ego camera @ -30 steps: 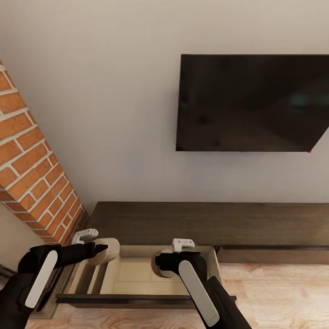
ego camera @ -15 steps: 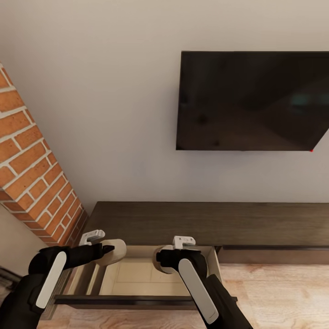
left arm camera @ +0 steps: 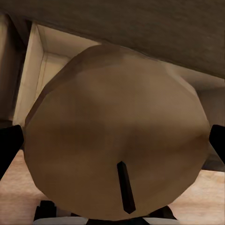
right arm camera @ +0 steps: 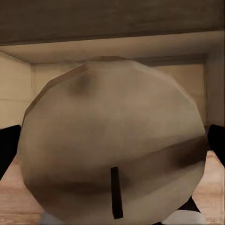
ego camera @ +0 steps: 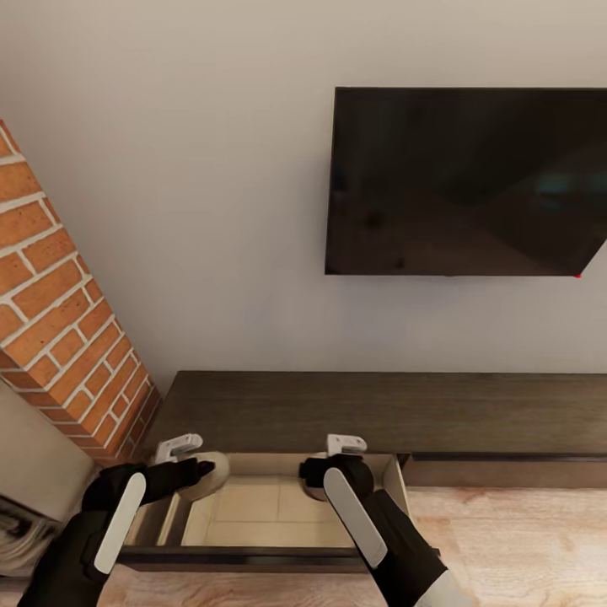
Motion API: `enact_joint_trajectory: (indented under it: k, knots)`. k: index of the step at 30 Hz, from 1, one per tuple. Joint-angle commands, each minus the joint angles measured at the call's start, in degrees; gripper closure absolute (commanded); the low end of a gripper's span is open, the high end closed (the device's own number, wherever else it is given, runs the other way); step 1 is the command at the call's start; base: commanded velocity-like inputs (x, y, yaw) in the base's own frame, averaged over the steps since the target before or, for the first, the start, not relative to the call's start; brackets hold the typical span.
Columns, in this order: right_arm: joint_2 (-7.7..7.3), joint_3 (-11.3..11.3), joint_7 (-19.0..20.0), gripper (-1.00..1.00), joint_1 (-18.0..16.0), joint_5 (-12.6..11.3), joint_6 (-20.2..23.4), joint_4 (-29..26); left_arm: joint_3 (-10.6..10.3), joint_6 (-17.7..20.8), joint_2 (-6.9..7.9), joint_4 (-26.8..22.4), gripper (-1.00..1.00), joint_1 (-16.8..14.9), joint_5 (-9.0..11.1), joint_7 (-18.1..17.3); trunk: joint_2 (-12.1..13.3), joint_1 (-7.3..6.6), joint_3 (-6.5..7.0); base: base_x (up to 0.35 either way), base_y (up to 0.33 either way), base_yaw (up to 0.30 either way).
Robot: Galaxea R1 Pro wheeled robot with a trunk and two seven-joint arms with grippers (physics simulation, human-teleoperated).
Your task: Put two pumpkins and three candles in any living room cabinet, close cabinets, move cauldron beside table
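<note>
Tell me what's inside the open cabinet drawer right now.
The open drawer shows a bare pale wood floor in the middle. Both grippers reach in, left and right, each holding a candle. The arms cover the drawer's near corners.

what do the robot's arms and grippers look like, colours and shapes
Both arms are matte black and rounded, each with a long white oval panel along the forearm. The left gripper has black fingers, with a pale grey angular bracket above the wrist. The right arm carries a similar bracket; its black fingers show at the right wrist view's edges.
</note>
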Motion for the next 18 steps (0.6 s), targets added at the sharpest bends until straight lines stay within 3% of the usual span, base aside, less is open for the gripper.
enact_joint_trajectory:
  k: [1, 7, 12, 18]
  knots:
    - [0.01, 0.0, -0.3, 1.00, -0.2, -0.2, -0.3, 0.4, -0.2, -0.2, -0.01, 0.3, 1.00, 0.0, -0.1, 0.2, -0.4, 0.22, -0.18, 0.000, 0.000, 0.000]
    - [0.01, 0.0, -2.6, 1.00, -1.0, -0.2, -2.3, 3.2, -2.0, -3.2, -0.12, 1.8, 1.00, 0.0, 0.0, 2.9, -2.8, 1.54, -1.26, 0.000, 0.000, 0.000]
    - [0.01, 0.0, -3.7, 1.00, -1.0, -0.3, -2.4, 3.7, -2.2, -4.5, -0.36, 2.4, 1.00, 0.0, 0.0, 6.0, -4.8, 2.64, -2.16, 0.000, 0.000, 0.000]
    - [0.01, 0.0, -3.8, 1.00, -1.1, -0.4, -2.4, 4.1, -2.3, -5.1, -1.30, 2.9, 1.00, 0.0, 0.0, 6.9, -7.2, 3.95, -3.23, 0.000, 0.000, 0.000]
